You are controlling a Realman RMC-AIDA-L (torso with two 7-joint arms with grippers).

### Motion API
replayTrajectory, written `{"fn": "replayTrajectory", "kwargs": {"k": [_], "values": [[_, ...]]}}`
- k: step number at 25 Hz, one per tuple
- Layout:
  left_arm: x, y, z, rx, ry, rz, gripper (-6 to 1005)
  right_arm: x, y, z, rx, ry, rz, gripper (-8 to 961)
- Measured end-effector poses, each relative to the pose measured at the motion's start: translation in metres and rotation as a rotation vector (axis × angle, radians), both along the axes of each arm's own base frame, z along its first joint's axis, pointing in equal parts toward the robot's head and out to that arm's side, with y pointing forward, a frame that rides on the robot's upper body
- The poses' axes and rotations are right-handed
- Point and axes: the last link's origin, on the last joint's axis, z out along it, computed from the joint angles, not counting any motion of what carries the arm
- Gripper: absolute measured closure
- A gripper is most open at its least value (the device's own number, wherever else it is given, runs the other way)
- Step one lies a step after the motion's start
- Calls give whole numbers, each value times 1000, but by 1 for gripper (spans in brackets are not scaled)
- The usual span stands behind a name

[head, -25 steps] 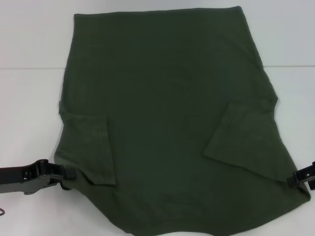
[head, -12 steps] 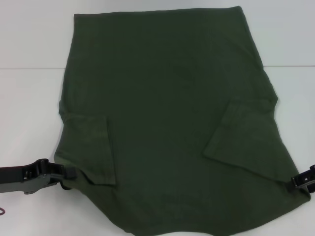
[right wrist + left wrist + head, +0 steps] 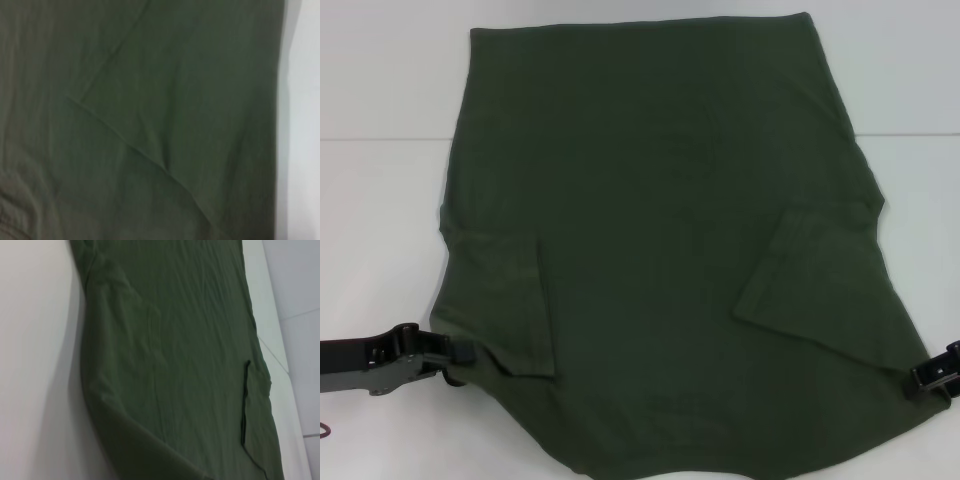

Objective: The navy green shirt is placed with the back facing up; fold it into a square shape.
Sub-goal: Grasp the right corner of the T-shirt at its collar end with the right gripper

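Note:
The navy green shirt (image 3: 660, 250) lies spread on the white table (image 3: 380, 220), hem at the far end. Its left sleeve (image 3: 505, 300) and right sleeve (image 3: 810, 270) are folded inward onto the body. At the near left edge of the cloth, my left gripper (image 3: 463, 352) is shut on the fabric. My right gripper (image 3: 917, 380) is pinched on the near right corner, at the frame's edge. Both wrist views show the shirt (image 3: 175, 365) (image 3: 150, 125) close up, with no fingers in them.
White table surface borders the shirt on both sides (image 3: 35, 365) (image 3: 300, 125). A seam line in the table (image 3: 380, 138) runs across behind the left side. The shirt's near edge runs out of the head view at the bottom.
My right gripper has slid a little toward me, and the shirt's near right corner has drawn in with it. The left gripper has not moved.

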Motion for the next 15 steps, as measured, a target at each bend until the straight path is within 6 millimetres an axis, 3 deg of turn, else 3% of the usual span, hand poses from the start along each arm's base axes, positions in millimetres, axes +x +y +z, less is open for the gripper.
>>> {"fn": "replayTrajectory", "kwargs": {"k": [15], "values": [[0, 0, 0, 3, -2, 1, 962, -11, 2, -11, -13, 33, 22, 162]]}}
